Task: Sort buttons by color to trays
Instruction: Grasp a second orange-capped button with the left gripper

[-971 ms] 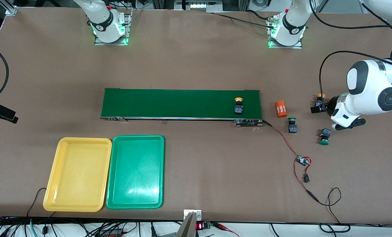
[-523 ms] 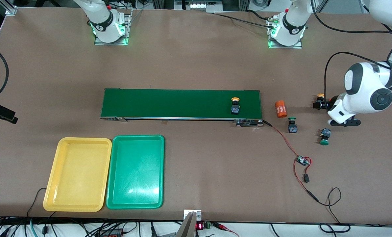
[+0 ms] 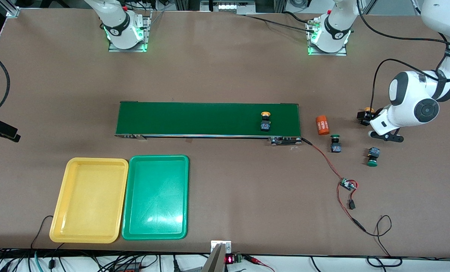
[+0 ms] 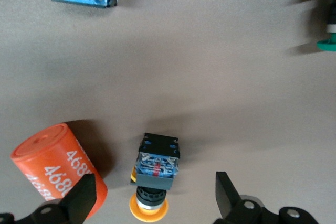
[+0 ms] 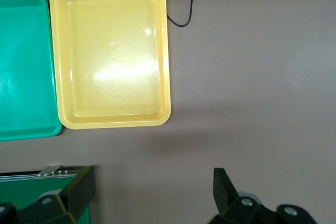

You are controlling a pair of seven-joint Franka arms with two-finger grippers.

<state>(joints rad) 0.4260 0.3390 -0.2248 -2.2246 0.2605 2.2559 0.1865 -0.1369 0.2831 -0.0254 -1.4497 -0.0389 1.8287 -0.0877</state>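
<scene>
Four buttons were still unsorted. One yellow button [image 4: 156,174] lay on the table directly under the left claw [image 4: 156,190], which had drifted over it with its fingers spread and gripping nothing. The can [image 4: 55,169] lay just beside it. The green buttons [image 3: 335,144] lay near. The belt button [image 3: 264,121] had ridden along the belt [image 3: 194,117], away from that claw. The right claw [image 5: 152,184], released and empty, waited over bare table near the yellow tray [image 5: 110,66]. The green tray [image 5: 23,66] was also empty. A pick looked imminent.

An orange cylinder [image 4: 55,169] crowds the yellow button [image 4: 155,174] between open jaws.
</scene>
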